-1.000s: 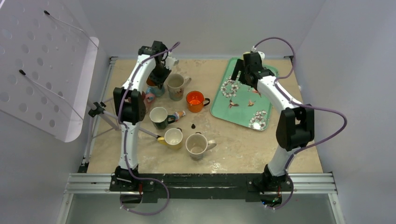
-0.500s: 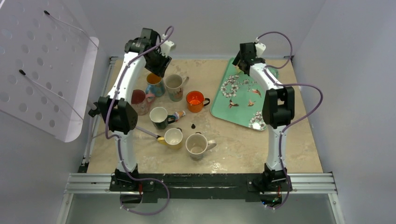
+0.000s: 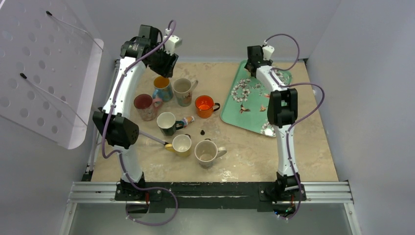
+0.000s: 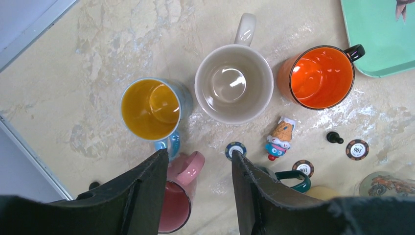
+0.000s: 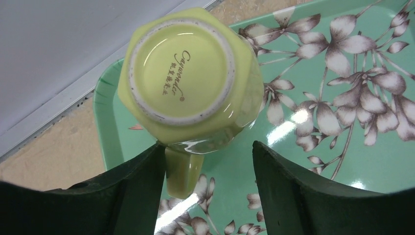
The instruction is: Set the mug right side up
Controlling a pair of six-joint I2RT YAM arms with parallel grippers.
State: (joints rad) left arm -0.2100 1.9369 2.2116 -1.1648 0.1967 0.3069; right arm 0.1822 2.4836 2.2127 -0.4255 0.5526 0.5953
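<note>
Over tray | right arm outstretched, right fingers apart above inverted mug | left fingers apart

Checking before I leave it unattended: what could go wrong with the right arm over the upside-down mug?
The glossy upside-down mug could slip from the right end effector mid-flip and strike the tray. Its handle sits close to one finger, so closing might catch it and twist the mug.

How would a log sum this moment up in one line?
right gripper open over upside-down green mug on tray | left gripper open above other mugs | mug not yet turned
</note>
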